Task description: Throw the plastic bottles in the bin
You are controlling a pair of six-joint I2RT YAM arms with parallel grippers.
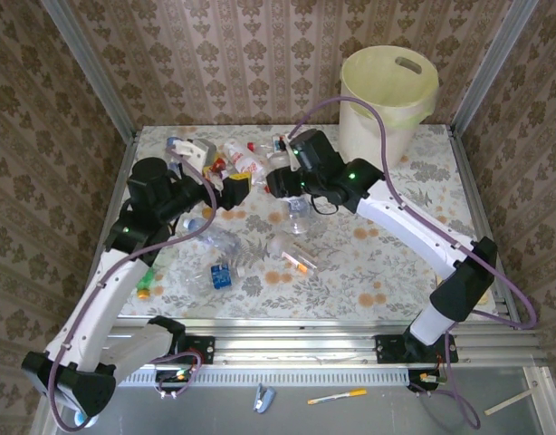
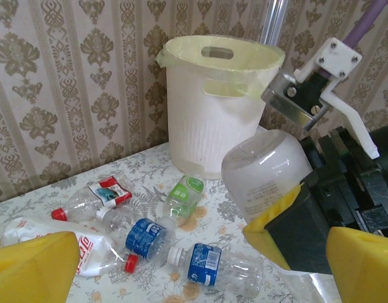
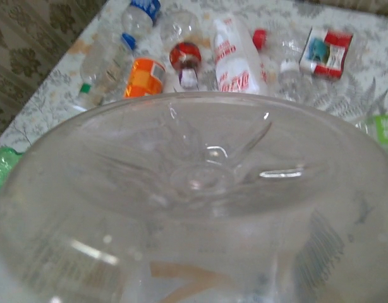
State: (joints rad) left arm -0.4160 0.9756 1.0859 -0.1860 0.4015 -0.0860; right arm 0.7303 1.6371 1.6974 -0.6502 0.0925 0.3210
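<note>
Filling the right jaws: a clear, dome-bottomed plastic bottle (image 2: 263,167).

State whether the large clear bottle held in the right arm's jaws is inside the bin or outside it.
Outside. In the left wrist view the bottle hangs in the foreground, short of the bin and below its rim.

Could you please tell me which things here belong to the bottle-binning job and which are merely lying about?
Belongs to the job:
- bin
- clear bottle, held in the right hand
- loose ones, such as the blue-labelled bottle and the green-labelled bottle

Just lying about:
- pen
- wooden stick
</note>
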